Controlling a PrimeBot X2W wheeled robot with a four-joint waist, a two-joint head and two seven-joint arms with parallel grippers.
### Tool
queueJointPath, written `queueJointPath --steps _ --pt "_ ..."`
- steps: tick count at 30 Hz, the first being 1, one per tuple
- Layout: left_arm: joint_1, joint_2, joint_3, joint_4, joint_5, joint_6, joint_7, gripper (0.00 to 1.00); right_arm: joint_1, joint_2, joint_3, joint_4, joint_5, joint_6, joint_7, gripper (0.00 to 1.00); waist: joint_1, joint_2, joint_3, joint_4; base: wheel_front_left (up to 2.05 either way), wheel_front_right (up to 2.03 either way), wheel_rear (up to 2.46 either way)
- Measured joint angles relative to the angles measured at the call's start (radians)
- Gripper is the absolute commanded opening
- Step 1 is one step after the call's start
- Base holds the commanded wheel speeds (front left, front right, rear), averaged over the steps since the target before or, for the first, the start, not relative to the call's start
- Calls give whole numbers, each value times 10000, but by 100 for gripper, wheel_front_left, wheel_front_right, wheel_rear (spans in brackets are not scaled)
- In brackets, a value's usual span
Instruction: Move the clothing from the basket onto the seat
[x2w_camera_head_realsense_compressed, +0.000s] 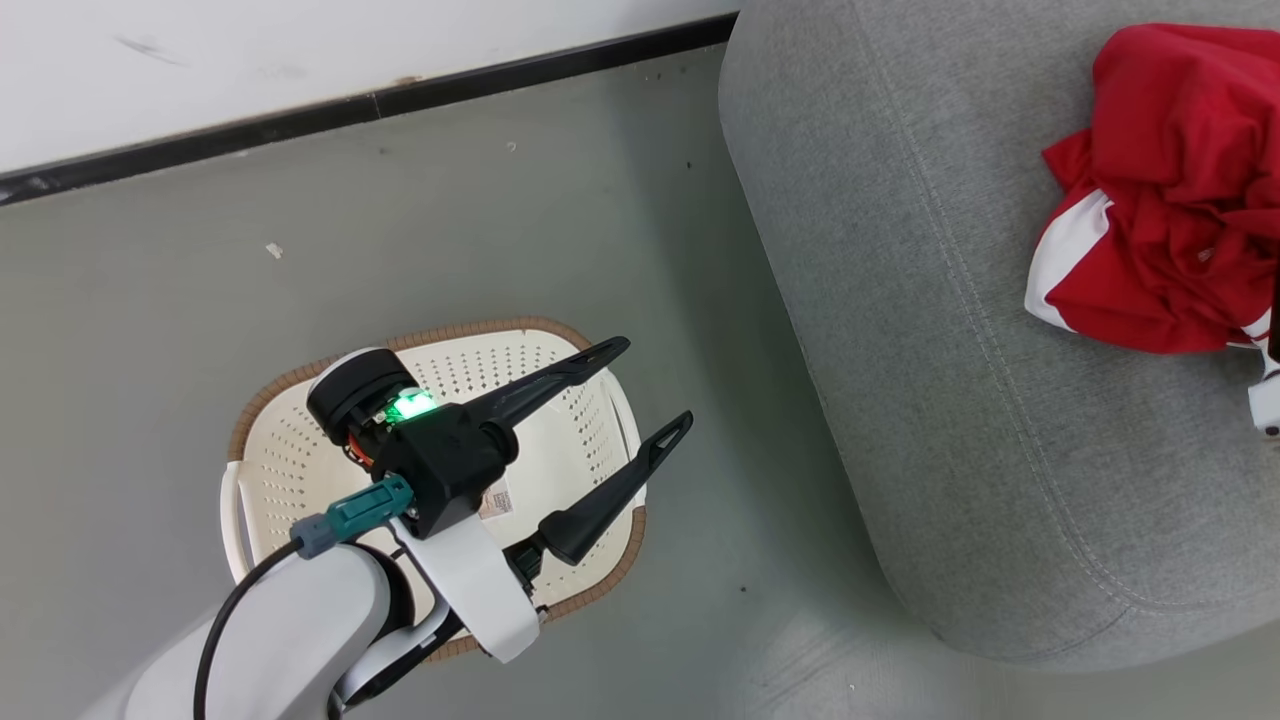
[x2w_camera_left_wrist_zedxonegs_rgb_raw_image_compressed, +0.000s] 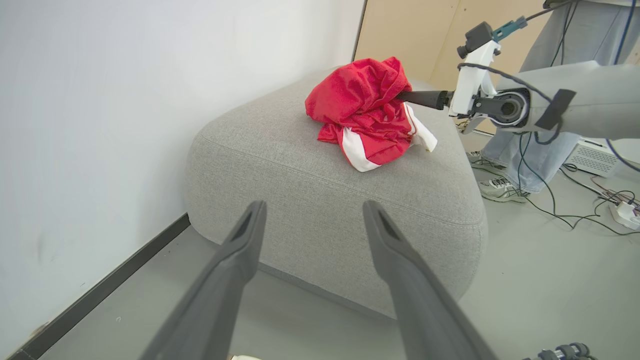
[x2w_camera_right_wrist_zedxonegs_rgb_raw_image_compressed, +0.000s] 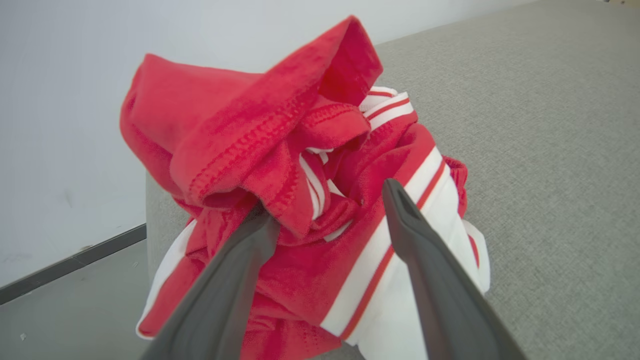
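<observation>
Red clothing (x2w_camera_head_realsense_compressed: 1170, 200) is already up on the seat (x2w_camera_head_realsense_compressed: 950, 350) in the head view, bunched in a heap at the far right. Down on the grey floor (x2w_camera_head_realsense_compressed: 500, 220) sits the basket (x2w_camera_head_realsense_compressed: 290, 470), with the left hand (x2w_camera_head_realsense_compressed: 656, 380) hanging right over it. Its two fingers are spread wide and it's got nothing in it.

Left wrist view next: same deal for the left hand (x2w_camera_left_wrist_zedxonegs_rgb_raw_image_compressed: 314, 206), fingers well apart with just air between them, pointing at the seat (x2w_camera_left_wrist_zedxonegs_rgb_raw_image_compressed: 280, 150). The clothing (x2w_camera_left_wrist_zedxonegs_rgb_raw_image_compressed: 365, 100) is piled on top of the cushion, red with white panels showing at the bottom of the heap. The right hand (x2w_camera_left_wrist_zedxonegs_rgb_raw_image_compressed: 410, 97) comes in from the right and pokes straight into the pile. Behind the seat there's a person's legs (x2w_camera_left_wrist_zedxonegs_rgb_raw_image_compressed: 520, 160) in jeans and sneakers, plus cables (x2w_camera_left_wrist_zedxonegs_rgb_raw_image_compressed: 575, 210) on the floor.

Right wrist view: the right hand (x2w_camera_right_wrist_zedxonegs_rgb_raw_image_compressed: 329, 202) is spread too, not pinched together. One fingertip is tucked under a red fold of the clothing (x2w_camera_right_wrist_zedxonegs_rgb_raw_image_compressed: 250, 130), and the other lies against a white striped panel. Can't tell if it has any real grip on the cloth. The heap rests on the seat (x2w_camera_right_wrist_zedxonegs_rgb_raw_image_compressed: 525, 125).
</observation>
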Motion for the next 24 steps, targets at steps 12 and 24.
queueJointPath --steps 12,24 --pt "135 -84 311 525 -309 105 -297 100 1010 -217 -267 -882 -86 0 -50 100 0 0 -690 -44 0 0 0" --pt "545 -54 903 1175 -598 431 -811 100 1414 21 134 -2619 65 0 -50 100 0 0 -1503 47 0 0 0"
